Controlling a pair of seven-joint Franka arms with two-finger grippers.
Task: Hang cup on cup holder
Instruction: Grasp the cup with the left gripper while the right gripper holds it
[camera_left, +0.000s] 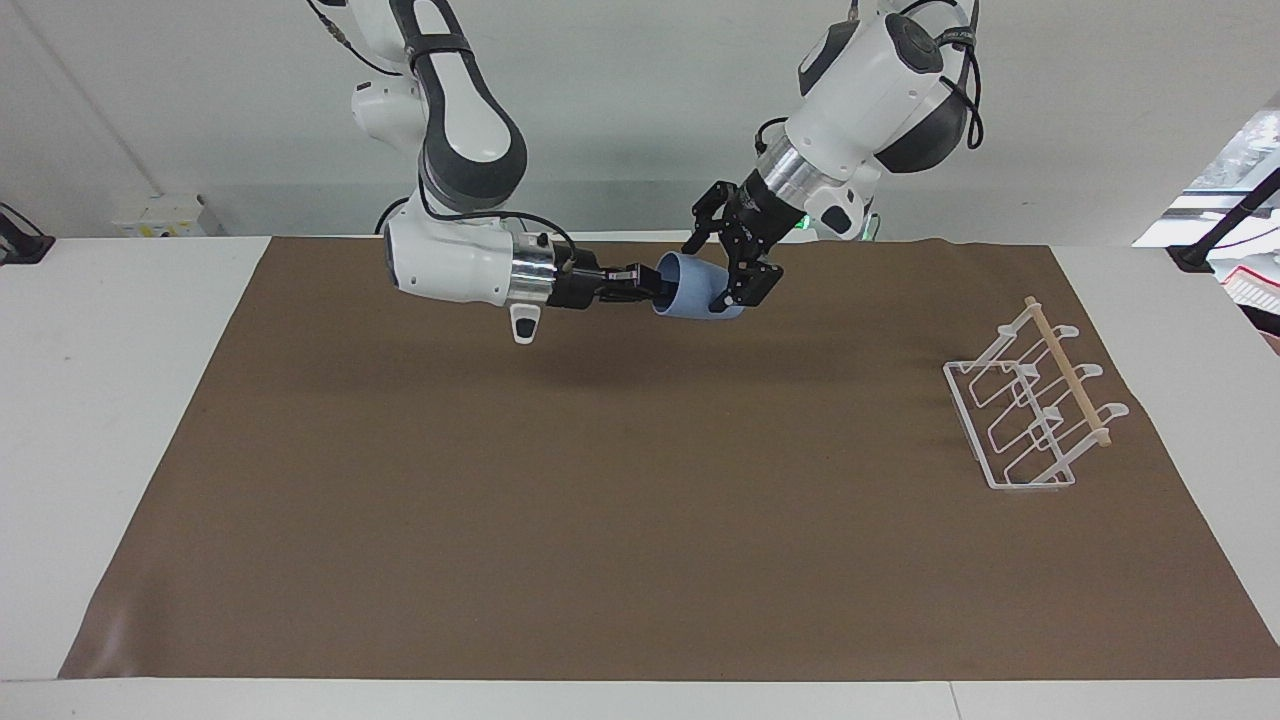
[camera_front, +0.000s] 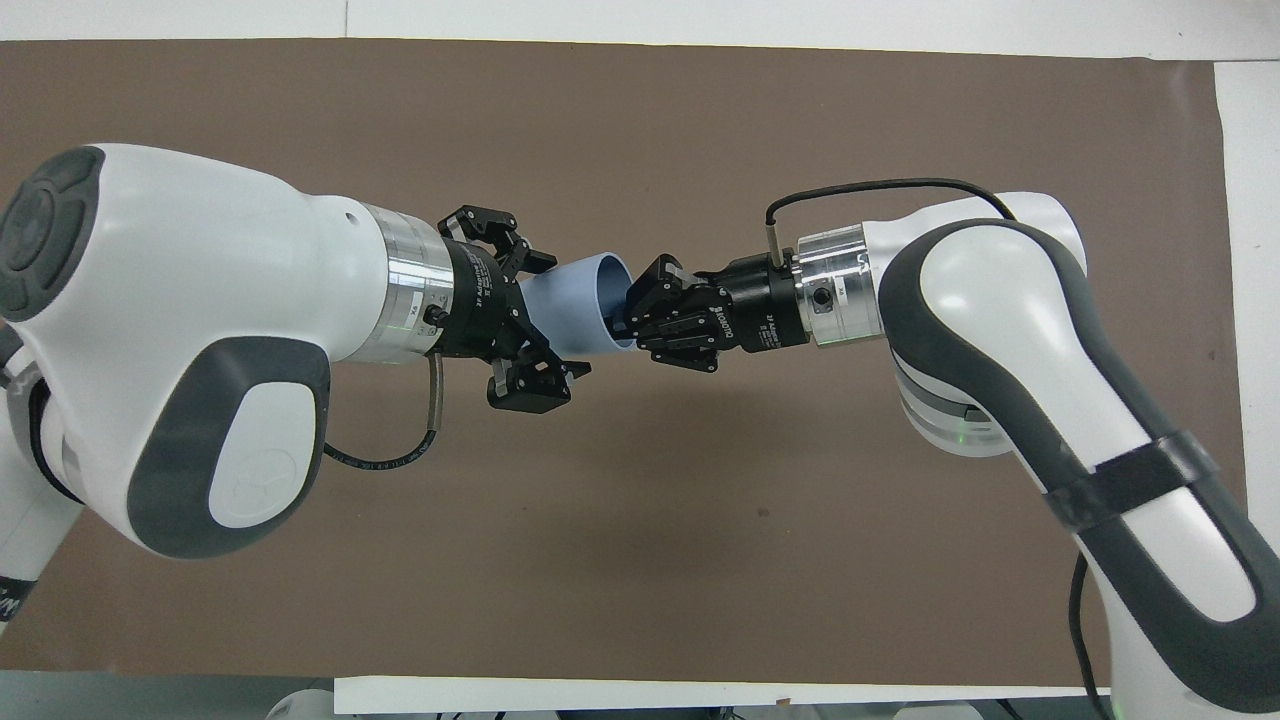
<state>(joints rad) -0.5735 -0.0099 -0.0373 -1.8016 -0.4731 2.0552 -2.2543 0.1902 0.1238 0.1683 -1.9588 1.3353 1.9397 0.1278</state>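
The light-blue cup (camera_left: 697, 292) hangs on its side in the air over the part of the mat nearest the robots; it also shows in the overhead view (camera_front: 572, 312). My right gripper (camera_left: 650, 286) is shut on the cup's rim, one finger inside the mouth, as the overhead view (camera_front: 627, 318) shows too. My left gripper (camera_left: 728, 262) is open, with a finger on each side of the cup's narrow bottom end, and appears the same in the overhead view (camera_front: 548, 315). The white wire cup holder (camera_left: 1030, 412) stands on the mat toward the left arm's end, out of the overhead view.
A brown mat (camera_left: 600, 500) covers most of the white table (camera_left: 120, 400). Nothing else lies on the mat. Some gear shows past the table's edge at the left arm's end (camera_left: 1240, 240).
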